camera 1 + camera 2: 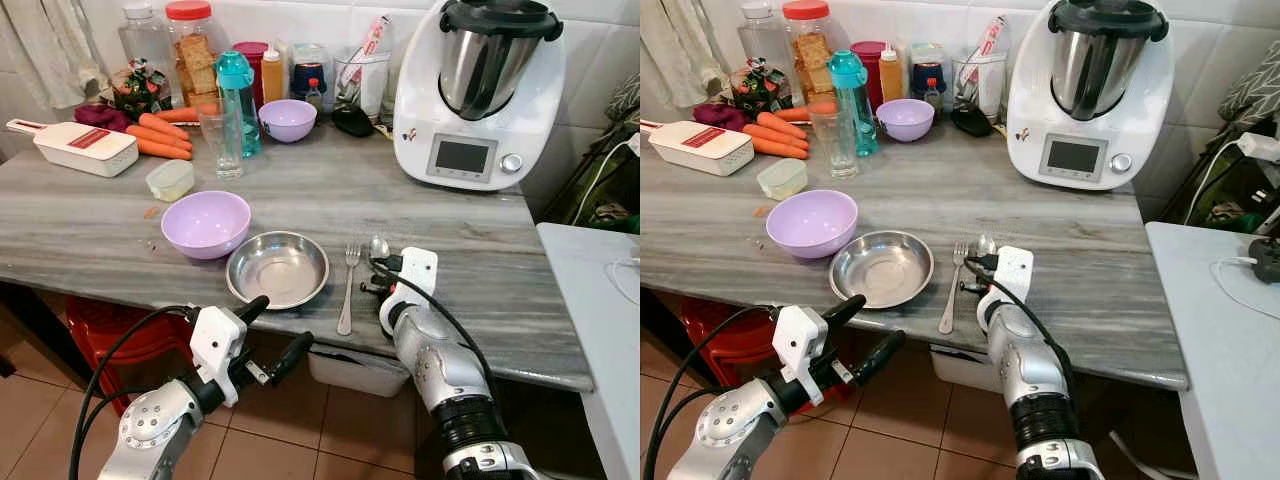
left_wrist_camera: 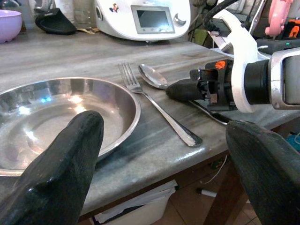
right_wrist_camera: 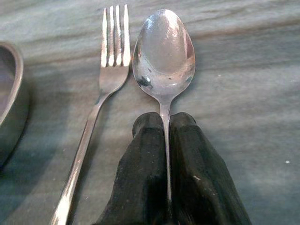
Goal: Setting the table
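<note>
Right pincer (image 3: 166,154) pinches the spoon (image 3: 164,51) by its handle, low over the grey counter (image 1: 480,260); left pincer (image 1: 275,335) hangs spread before the counter edge. Steel plate (image 1: 278,268) already lies in place, the fork (image 1: 347,290) just beside it. Spoon sits beside the fork; I judge only its release is left.

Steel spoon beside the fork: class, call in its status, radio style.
Right gripper shut on shiny steel spoon, bowl on grey marble counter. Silver fork alongside, apart. Left gripper open, off counter edge by round steel plate. Nothing blocking.
</note>
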Controlling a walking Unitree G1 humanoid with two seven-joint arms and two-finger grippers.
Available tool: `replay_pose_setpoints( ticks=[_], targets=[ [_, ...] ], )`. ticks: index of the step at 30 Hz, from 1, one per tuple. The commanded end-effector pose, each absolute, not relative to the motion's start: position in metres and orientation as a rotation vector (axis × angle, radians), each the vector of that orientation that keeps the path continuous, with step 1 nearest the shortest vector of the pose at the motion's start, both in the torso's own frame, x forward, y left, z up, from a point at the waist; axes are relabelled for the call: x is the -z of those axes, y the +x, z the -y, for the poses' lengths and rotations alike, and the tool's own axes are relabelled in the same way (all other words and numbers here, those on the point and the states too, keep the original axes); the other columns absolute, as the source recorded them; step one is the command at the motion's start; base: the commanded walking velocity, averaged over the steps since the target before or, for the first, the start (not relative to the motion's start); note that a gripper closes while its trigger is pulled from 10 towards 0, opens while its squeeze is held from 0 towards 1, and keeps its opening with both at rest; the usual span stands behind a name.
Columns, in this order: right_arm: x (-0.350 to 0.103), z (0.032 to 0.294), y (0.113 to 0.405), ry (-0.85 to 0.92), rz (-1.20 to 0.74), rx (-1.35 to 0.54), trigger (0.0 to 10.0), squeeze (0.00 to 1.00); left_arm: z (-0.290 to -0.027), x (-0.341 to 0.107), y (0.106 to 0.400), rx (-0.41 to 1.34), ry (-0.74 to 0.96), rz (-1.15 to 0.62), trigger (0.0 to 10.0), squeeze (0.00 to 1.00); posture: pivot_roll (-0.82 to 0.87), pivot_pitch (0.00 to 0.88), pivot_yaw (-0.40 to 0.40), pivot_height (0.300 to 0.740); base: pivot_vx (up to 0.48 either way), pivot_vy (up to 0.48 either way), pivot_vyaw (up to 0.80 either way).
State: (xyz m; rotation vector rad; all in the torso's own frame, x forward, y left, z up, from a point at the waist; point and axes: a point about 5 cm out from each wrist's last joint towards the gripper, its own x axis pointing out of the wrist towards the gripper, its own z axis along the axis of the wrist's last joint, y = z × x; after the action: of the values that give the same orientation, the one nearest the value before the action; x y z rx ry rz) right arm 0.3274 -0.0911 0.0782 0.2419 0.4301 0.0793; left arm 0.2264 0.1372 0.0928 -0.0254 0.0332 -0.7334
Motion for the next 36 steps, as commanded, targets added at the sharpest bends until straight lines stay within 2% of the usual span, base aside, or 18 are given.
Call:
replay_pose_setpoints(
  ticks=[1,16,17,18,19,20,36],
  targets=[
    [-0.0713,0.0877,0.3225,0.227,-0.461,-0.091,10.0,0.00,-0.1358,-0.0972,0.2255,0.755,-0.015,-0.020,10.0,0.00,0.09,0.000,-0.016,0.740,0.000,0.000,0.00],
    [-0.0670,0.0887,0.3197,0.259,-0.469,-0.063,10.0,0.00,-0.1338,-0.0947,0.2255,0.771,-0.018,-0.027,10.0,0.00,0.08,0.000,-0.006,0.740,0.000,0.000,0.00],
    [-0.0671,0.0884,0.3199,0.273,-0.467,-0.060,10.0,0.43,-0.1336,-0.0946,0.2257,0.772,-0.018,-0.028,10.0,0.00,0.08,0.000,-0.006,0.740,0.000,0.000,0.00],
    [-0.0674,0.0878,0.3205,0.299,-0.464,-0.055,10.0,0.80,-0.1334,-0.0945,0.2258,0.774,-0.019,-0.029,10.0,0.00,0.08,0.000,-0.006,0.740,0.000,0.000,0.00],
    [-0.0675,0.0875,0.3207,0.309,-0.463,-0.054,10.0,0.80,-0.1333,-0.0945,0.2259,0.775,-0.019,-0.030,10.0,0.00,0.08,0.000,-0.006,0.740,0.000,0.000,0.00],
    [-0.0675,0.0875,0.3210,0.312,-0.463,-0.053,10.0,1.00,-0.1333,-0.0944,0.2260,0.776,-0.019,-0.030,10.0,0.00,0.08,0.000,-0.006,0.740,0.000,0.000,0.00],
    [-0.0749,0.0891,0.3231,0.341,-0.426,-0.047,10.0,1.00,-0.1336,-0.0917,0.2263,0.783,-0.018,-0.037,10.0,0.00,0.08,0.000,-0.004,0.740,0.000,0.000,0.00]
  ],
)
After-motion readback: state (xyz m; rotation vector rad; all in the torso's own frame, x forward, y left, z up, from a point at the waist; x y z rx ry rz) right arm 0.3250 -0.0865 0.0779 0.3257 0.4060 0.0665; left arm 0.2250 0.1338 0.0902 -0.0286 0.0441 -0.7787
